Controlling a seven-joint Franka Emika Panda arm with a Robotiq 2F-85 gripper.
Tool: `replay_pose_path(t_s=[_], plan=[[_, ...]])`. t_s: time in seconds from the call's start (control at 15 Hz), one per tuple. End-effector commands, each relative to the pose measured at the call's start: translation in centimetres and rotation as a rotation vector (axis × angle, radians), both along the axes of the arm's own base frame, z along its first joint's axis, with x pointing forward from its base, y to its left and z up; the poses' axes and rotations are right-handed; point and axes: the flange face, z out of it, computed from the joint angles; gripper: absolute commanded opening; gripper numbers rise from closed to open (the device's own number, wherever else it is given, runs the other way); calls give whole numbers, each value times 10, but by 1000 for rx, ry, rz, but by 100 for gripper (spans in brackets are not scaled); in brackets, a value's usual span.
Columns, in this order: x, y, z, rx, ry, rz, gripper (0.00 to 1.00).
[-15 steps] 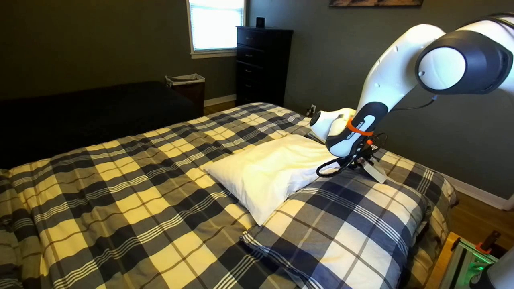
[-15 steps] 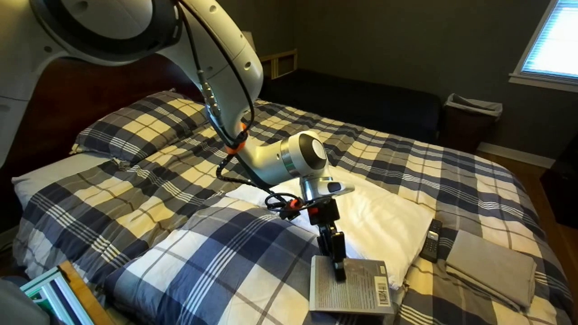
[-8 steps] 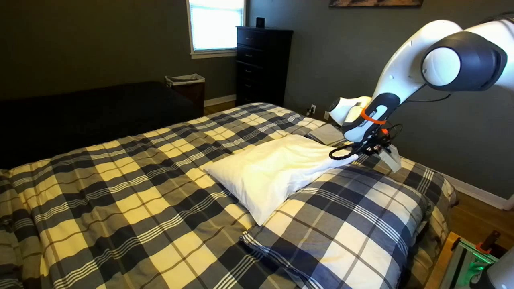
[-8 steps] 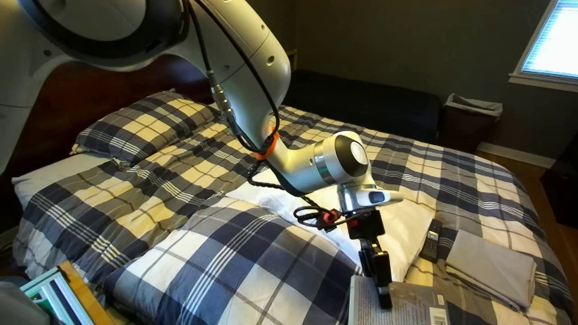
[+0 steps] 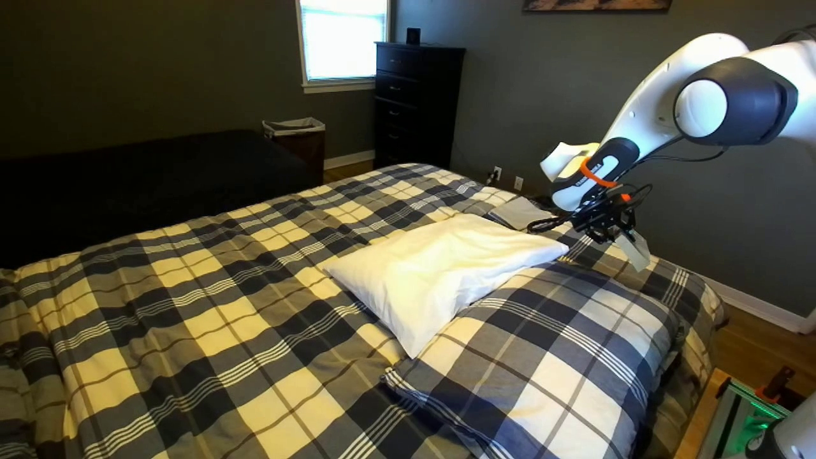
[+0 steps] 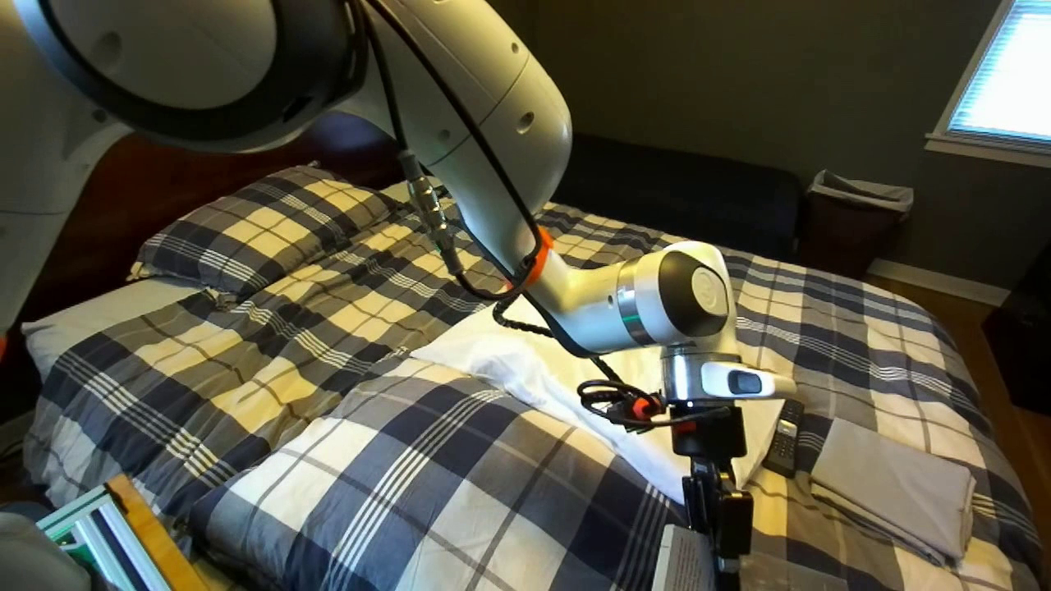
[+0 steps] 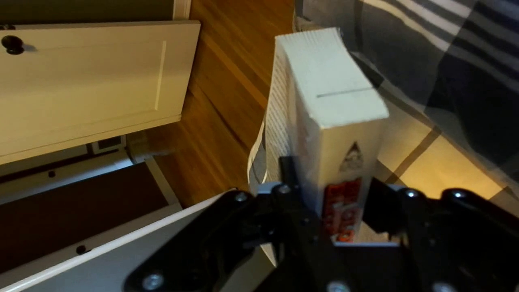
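Black two-fingered gripper (image 7: 332, 190): jaws part-way apart, clamped on a thick, pale-spined paper book (image 7: 344, 101), one finger to each side. Spine toward the wrist camera, with a small black triangular mark (image 7: 352, 157) and a red lettered panel (image 7: 342, 207) (words too blurred to read). White-and-black robot arm (image 5: 647, 105) reaches to it from above, orange band (image 5: 596, 173) at the forearm. Book hangs tilted near the edge of a bed spread with blue, grey and cream plaid bedding (image 5: 210, 312); wrist view puts plaid to one side of it, brown wooden floorboards (image 7: 219, 97) to the other. Whether it touches the bedding, cannot tell. Plaid fabric pillow (image 5: 561, 357) lies near it, and against that a white cloth pillow (image 5: 440, 268). Just beside the white one, a slim black handset (image 6: 786, 439) with buttons; next along, grey folded cloth (image 6: 895, 484). Far side of the room: tall black chest of drawers (image 5: 417, 102), bright white-framed window (image 5: 344, 41), dark brown bin (image 5: 296, 140) with a pale liner. Seen from the wrist: beige panelled door (image 7: 89, 77) with a round black knob (image 7: 13, 44).
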Motion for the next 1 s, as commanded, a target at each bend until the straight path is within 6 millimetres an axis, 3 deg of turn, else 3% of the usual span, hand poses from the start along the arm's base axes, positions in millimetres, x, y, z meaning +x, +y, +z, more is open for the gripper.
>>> replay_pose_path(t_s=[0.0, 0.07, 0.47, 0.93], plan=[[2, 1, -1, 3, 2, 1, 33], [2, 2, -1, 4, 3, 2, 8], [19, -39, -19, -50, -36, -125, 8], [30, -85, -42, -132, -76, -40, 8]])
